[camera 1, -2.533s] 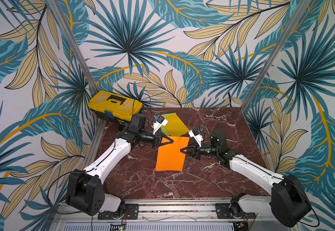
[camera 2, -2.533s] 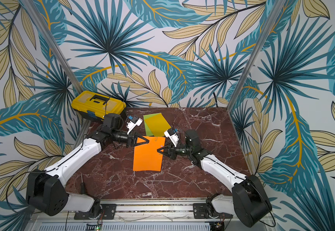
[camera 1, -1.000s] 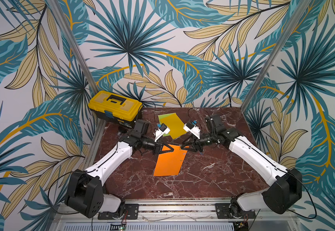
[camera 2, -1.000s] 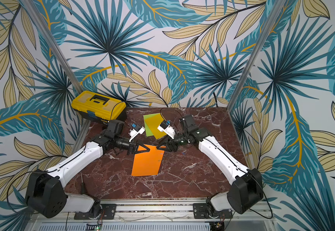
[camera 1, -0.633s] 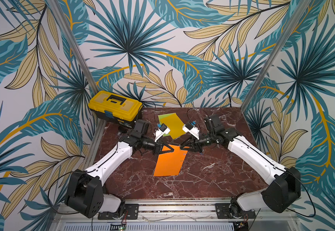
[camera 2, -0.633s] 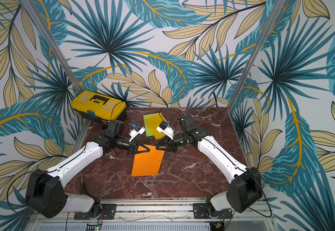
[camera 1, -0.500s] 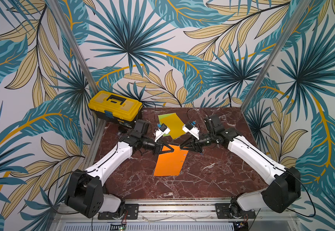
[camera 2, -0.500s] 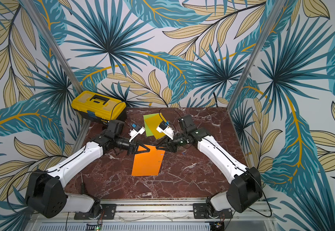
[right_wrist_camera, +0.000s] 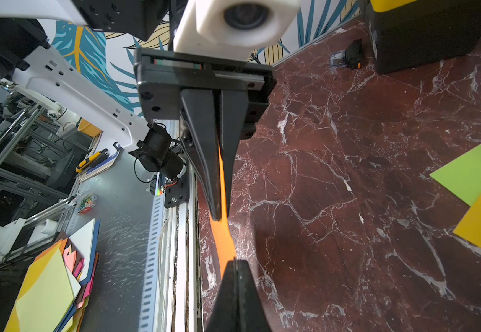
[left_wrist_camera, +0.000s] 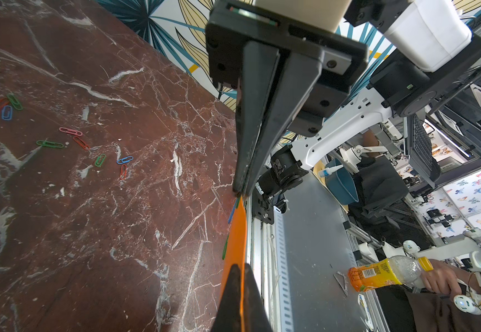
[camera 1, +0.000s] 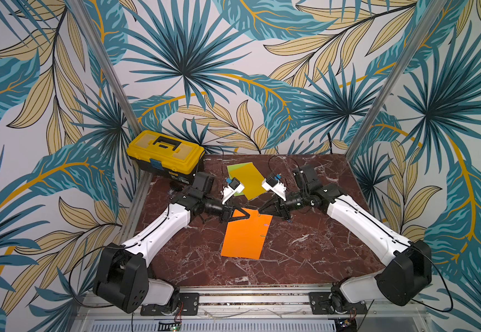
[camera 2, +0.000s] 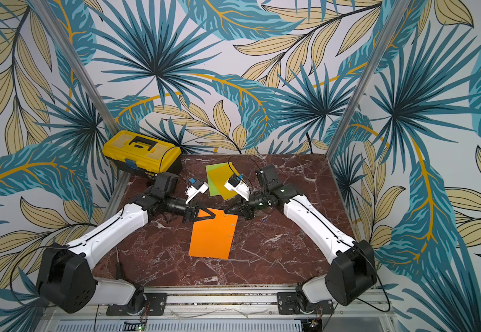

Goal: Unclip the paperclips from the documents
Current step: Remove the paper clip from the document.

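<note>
Toolbox (camera 1: 166, 152) sits well behind; left gripper (camera 1: 247, 216) grips orange sheet (camera 1: 245, 238), right gripper (camera 1: 260, 212) closed, seemingly on its corner.

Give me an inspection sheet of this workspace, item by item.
Surface: dark red marble table.
Job's things: orange sheet held at its far edge, clips on its side edge; golden yellow sheet overlapping lime green sheet; loose paperclips on the marble.
Clutter: yellow toolbox, far left corner.
Grippers: left gripper shut on the orange sheet; right gripper shut at that edge, hold unclear.
Cables: black leads loop above the far sheets.
Surroundings: leaf-print walls.
</note>
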You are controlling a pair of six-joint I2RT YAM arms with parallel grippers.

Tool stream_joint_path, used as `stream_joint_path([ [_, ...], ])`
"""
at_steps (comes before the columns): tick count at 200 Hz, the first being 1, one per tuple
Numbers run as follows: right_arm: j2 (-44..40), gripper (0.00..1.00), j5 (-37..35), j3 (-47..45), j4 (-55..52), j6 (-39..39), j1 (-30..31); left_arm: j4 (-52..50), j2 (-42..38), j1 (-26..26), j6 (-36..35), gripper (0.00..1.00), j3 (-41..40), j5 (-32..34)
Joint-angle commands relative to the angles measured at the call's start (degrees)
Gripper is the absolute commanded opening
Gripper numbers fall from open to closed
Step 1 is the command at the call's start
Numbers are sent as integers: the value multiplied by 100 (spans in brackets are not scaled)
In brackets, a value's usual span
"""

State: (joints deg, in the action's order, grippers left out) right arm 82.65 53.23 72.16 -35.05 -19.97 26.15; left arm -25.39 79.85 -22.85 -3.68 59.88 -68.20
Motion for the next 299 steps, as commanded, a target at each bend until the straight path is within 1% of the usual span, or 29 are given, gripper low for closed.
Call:
stream_joint_path([
  [1, 15, 2, 111, -48, -81, -39, 29, -106, 59, -22, -145, 0, -46, -35],
  [50, -27, 4, 47, -42, -61, -17, 19, -132, 68, -41, -162, 0, -46, -24],
  [76, -45, 7, 4, -35, -64, -7, 10, -168, 76, -67, -185, 0, -47, -6],
  [140, -100, 8, 11, -28, -28, 19, -45, -190, 101, -75, -215, 0, -48, 23],
  [195, -74, 0, 46, -28, -46, 28, -57, -203, 91, -79, -223, 0, -46, 53],
  [299, -122, 0, 37, -26, 75, 158, -125, -246, 140, -102, -247, 0, -61, 100],
])
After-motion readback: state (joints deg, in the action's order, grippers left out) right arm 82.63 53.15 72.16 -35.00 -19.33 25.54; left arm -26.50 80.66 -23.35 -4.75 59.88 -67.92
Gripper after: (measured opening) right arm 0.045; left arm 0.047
